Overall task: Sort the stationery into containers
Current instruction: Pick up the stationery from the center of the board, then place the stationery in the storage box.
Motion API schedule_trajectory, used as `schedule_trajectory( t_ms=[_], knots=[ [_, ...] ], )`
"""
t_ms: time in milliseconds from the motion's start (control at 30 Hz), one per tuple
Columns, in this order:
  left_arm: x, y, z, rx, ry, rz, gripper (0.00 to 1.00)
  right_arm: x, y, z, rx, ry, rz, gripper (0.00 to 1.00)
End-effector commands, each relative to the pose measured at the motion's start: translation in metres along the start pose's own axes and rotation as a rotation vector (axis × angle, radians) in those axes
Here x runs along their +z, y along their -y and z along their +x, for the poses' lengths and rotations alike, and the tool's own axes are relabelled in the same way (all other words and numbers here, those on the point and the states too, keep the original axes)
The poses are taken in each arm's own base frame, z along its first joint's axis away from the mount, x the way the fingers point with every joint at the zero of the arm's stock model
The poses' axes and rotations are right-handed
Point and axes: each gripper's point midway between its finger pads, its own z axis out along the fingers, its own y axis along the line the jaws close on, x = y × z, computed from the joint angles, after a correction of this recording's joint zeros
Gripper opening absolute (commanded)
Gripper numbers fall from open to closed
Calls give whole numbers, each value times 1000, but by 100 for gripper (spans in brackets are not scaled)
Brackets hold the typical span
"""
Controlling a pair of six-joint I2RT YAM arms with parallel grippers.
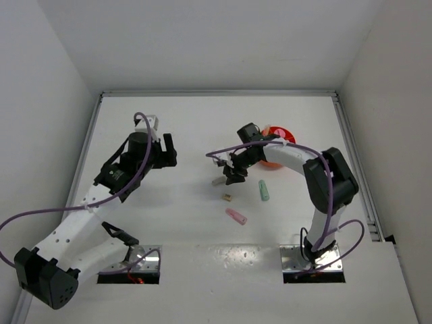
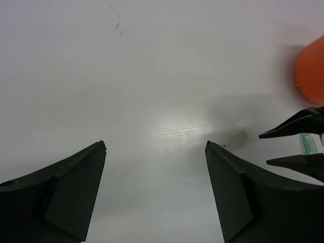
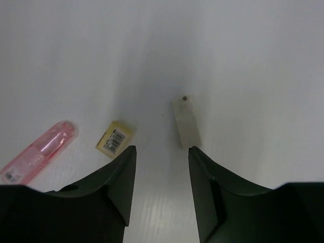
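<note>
The orange bowl [image 1: 278,132] stands at the back right, partly hidden by my right arm; it also shows in the left wrist view [image 2: 311,71]. A grey block [image 1: 218,181], a tan block [image 1: 228,197], a mint-green stick [image 1: 264,190] and a pink tube [image 1: 236,216] lie on the table. My right gripper [image 1: 233,177] is open and empty just above the grey block [image 3: 186,122], with the tan block [image 3: 115,139] and pink tube [image 3: 38,158] nearer the front of the table. My left gripper [image 1: 173,151] is open and empty over bare table.
White walls close the table on the left, back and right. In the left wrist view the right gripper's fingers [image 2: 296,127] show at the right edge, with the grey block [image 2: 235,137] and mint-green stick [image 2: 308,143] near them.
</note>
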Motion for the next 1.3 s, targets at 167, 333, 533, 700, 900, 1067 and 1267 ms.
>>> schedule_trajectory(
  t_ms=[167,333,533,700,900,1067,1267],
  knots=[
    [-9,-25,-15,-51,101,-123,86,40,36,-4,-225,-56,-34,46],
    [-14,-26,-19,-66,123,-125,86,55,30,7,-232,-105,-91,45],
    [-19,-29,-22,-70,139,-139,86,67,27,16,-250,-156,-109,46],
    [-22,-32,-25,-83,156,-151,86,70,24,23,-231,-199,-135,12],
    [-24,-30,-26,-86,161,-135,86,13,80,-41,-80,-159,295,0],
    [-18,-19,-20,-61,126,-80,86,-144,131,-87,401,-59,1033,0],
    [-16,-11,-15,-47,98,-37,84,-268,103,-19,643,-177,1534,0]
  ],
)
